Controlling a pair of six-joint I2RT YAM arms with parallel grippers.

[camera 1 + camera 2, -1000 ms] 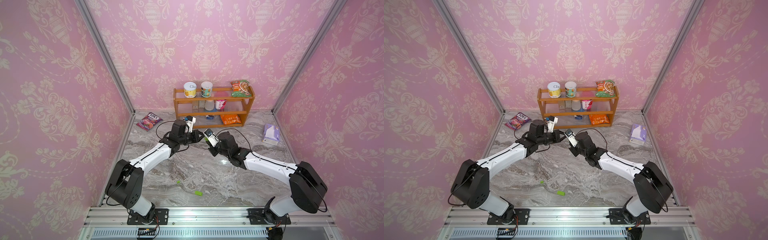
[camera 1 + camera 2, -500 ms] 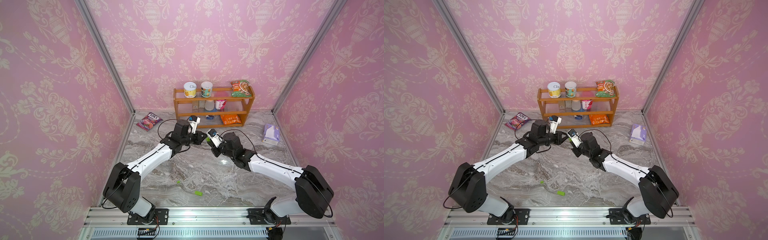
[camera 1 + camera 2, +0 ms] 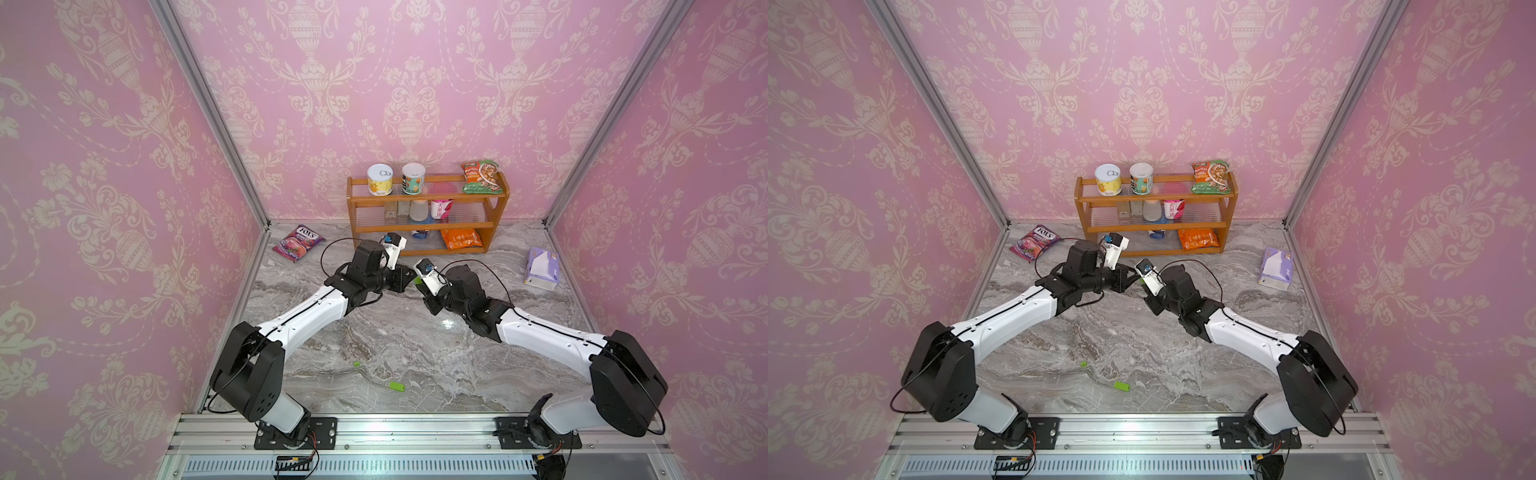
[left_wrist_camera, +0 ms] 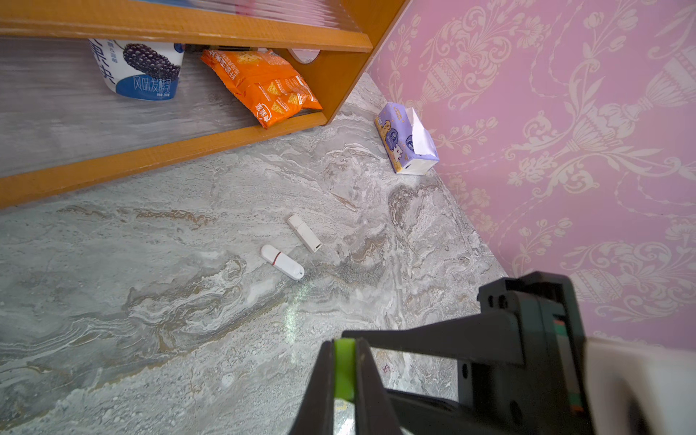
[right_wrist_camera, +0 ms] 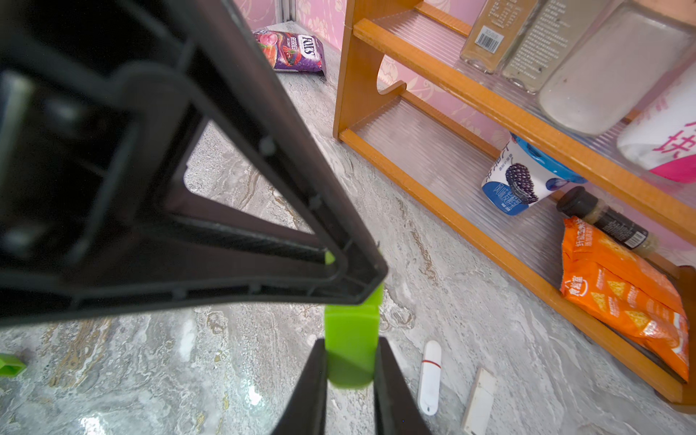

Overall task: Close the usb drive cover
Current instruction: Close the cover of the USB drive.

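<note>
Above the middle of the marble table, my two grippers meet tip to tip around a bright green usb drive (image 5: 350, 339). My right gripper (image 5: 350, 361) is shut on its wider body. My left gripper (image 4: 344, 371) is shut on the thin green cover (image 4: 344, 365) at the other end. In the right wrist view a seam shows where the cover meets the body, right under the left gripper's tip. In both top views only a sliver of green (image 3: 417, 281) shows between the left gripper (image 3: 410, 277) and the right gripper (image 3: 421, 286).
Below the grippers lie two white usb sticks (image 4: 282, 261) (image 4: 304, 233). Another green stick (image 3: 397, 386) and a small green piece (image 3: 356, 363) lie near the front. A wooden shelf (image 3: 428, 249) stands at the back, a tissue box (image 3: 540, 270) at the right and a candy bag (image 3: 297, 241) at the back left.
My left gripper has moved only a little, and the two tips still meet. Both grips are unchanged.
</note>
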